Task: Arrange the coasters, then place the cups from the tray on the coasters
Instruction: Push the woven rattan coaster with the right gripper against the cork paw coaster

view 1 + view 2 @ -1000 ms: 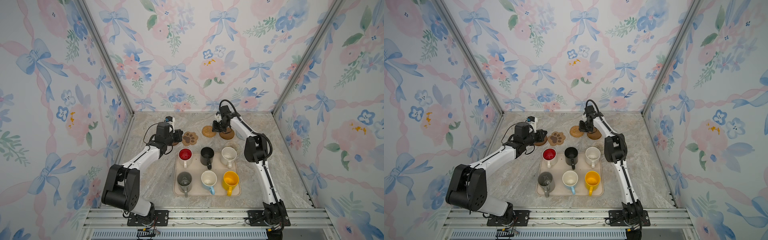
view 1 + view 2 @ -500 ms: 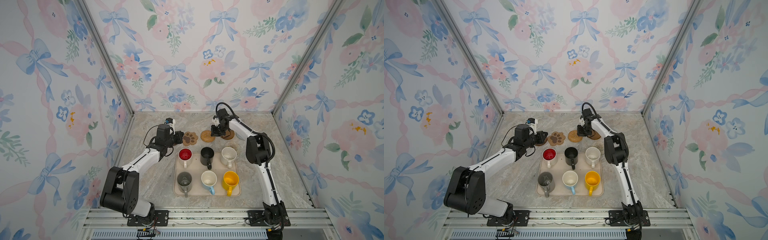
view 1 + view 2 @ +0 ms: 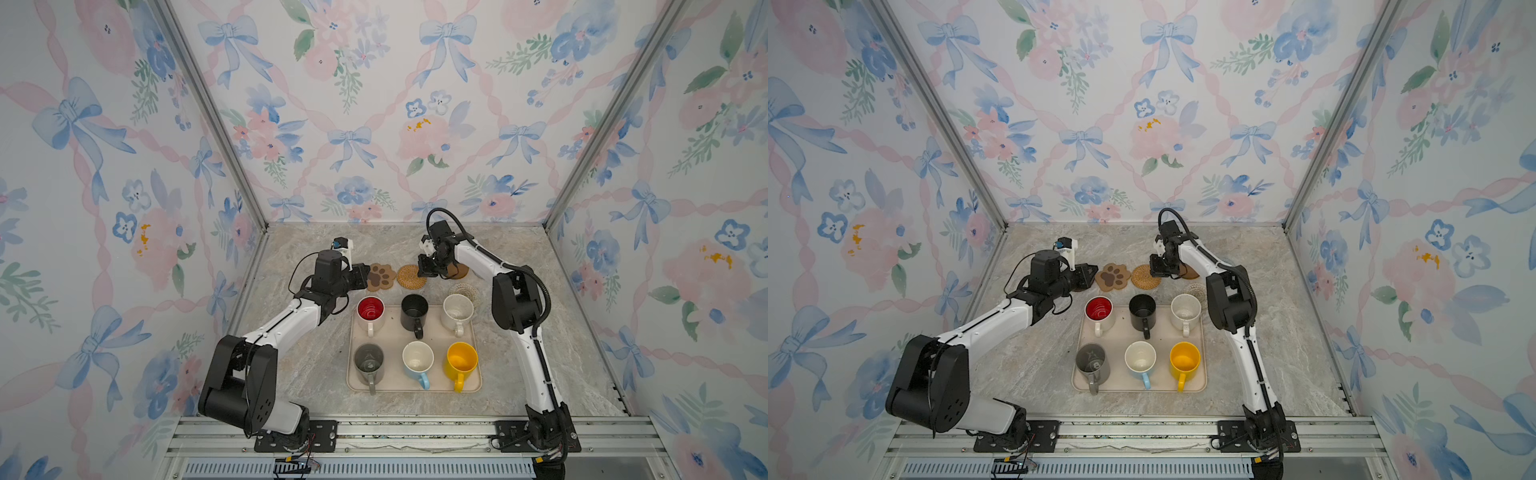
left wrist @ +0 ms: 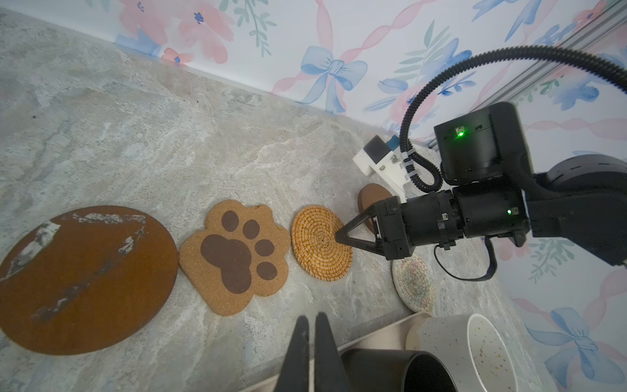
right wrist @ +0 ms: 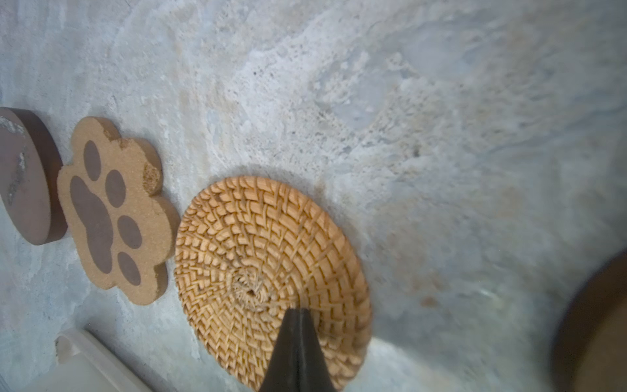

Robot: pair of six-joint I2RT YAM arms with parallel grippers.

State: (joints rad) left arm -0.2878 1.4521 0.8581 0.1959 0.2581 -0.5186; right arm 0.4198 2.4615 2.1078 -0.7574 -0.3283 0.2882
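- The right tool point(image 4: 339, 236): jaws together, holding nothing; its pointed tip sits on the round rattan mat point(image 5: 237, 237), just off the coiled centre knot.
- The left tool point(image 4: 312, 317): jaws together, empty, above the desk point(image 3: 311, 365) near the tray's far edge.
- In a row on the far desk: smooth dark wooden disc point(image 4: 84, 278), grainy paw-shaped mat point(image 4: 234, 256), rattan mat; edges close together.
- A second wooden disc point(image 4: 371, 198) and a cream woven mat point(image 4: 415, 281) lie beside the right tool.
- The beige low-rimmed tray point(image 3: 415, 390) carries six upright handled mugs point(image 3: 414, 309), in two rows of three.
- Desk finish: mottled grey stone.
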